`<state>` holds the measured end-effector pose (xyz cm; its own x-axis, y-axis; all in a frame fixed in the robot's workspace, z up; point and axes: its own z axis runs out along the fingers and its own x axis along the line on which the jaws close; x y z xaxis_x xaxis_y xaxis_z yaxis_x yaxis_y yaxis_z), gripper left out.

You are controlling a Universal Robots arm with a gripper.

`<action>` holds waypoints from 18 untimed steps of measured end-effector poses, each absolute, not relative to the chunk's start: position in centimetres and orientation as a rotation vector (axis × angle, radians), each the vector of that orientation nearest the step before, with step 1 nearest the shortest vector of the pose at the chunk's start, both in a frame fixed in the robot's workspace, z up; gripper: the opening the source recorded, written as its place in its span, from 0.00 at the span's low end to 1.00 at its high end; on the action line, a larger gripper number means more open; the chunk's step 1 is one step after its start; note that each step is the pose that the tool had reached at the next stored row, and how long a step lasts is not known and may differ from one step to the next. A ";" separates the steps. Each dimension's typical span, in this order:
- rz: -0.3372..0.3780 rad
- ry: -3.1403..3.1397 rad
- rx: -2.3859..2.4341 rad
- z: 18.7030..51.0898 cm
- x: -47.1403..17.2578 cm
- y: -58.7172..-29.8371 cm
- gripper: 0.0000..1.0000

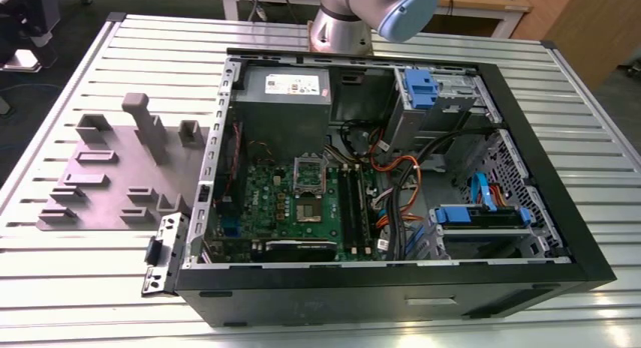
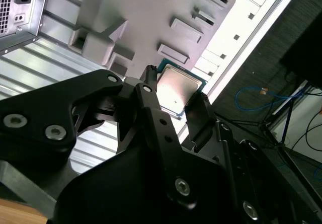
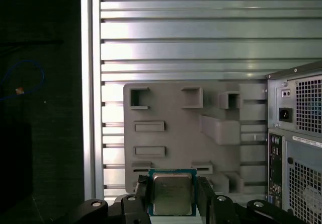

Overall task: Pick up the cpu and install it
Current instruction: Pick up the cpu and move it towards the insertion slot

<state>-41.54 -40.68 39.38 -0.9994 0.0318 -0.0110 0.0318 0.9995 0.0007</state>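
The cpu, a small square chip with a silver-grey top and a green rim, sits between the two black fingers of my gripper, which is shut on its opposite edges. In the second wrist view the cpu is held in the gripper, raised well above the grey-purple moulded plate. In the exterior view the open computer case lies on the table. Inside it is the green motherboard with its processor socket.
The moulded plate with upright blocks lies at the exterior view's left of the case, on a ribbed aluminium table. The arm's base stands behind the case. The case's rear panel stands close to the plate. Dark floor with a blue cable lies beyond the table edge.
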 end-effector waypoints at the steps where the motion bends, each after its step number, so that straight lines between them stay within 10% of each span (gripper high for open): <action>1: 0.001 3.130 0.050 39.4 -41.5 -40.7 0.47; 18: 0.001 3.130 0.055 39.4 -41.0 -41.1 0.47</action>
<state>-41.04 -41.05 39.38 -0.9993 0.0352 -0.0110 0.0352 0.9994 0.0007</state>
